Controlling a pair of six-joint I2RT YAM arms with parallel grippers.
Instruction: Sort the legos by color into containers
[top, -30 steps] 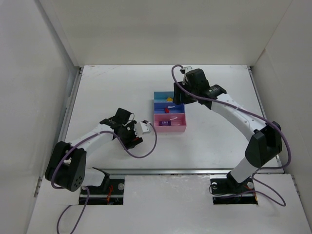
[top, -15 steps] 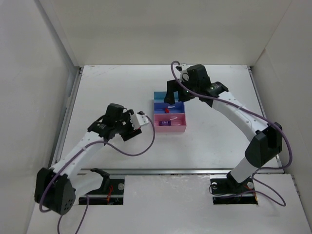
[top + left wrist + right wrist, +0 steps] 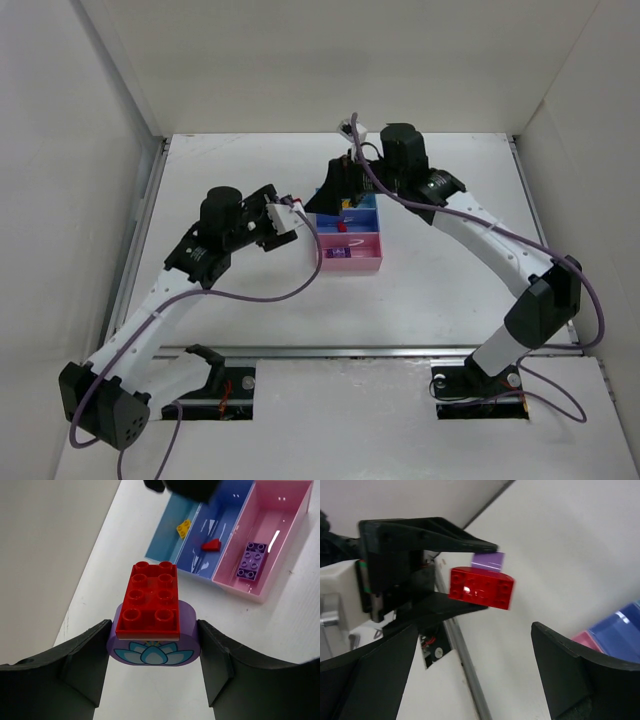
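Observation:
My left gripper (image 3: pixel 152 655) is shut on a purple oval piece (image 3: pixel 152 650) with a flower print, and a red lego brick (image 3: pixel 150 600) is stuck on top of it. It holds them above the table, just left of the joined trays (image 3: pixel 350 262). The light blue tray (image 3: pixel 165 535) holds a yellow brick (image 3: pixel 184 527). The darker blue tray (image 3: pixel 230 520) holds a small red piece (image 3: pixel 212 545). The pink tray (image 3: pixel 280 530) holds a purple brick (image 3: pixel 251 561). My right gripper (image 3: pixel 475 675) is open and empty, facing the held red brick (image 3: pixel 481 587) from over the trays' far left end (image 3: pixel 330 195).
White walls enclose the table on the left, back and right. A grey rail (image 3: pixel 465 665) runs along the table's left edge. The left arm's cable (image 3: pixel 290 290) loops over the table in front of the trays.
My left arm has lifted and swung back and right, carrying the pieces up beside the trays. My right gripper has swung left from over the trays toward the left gripper.

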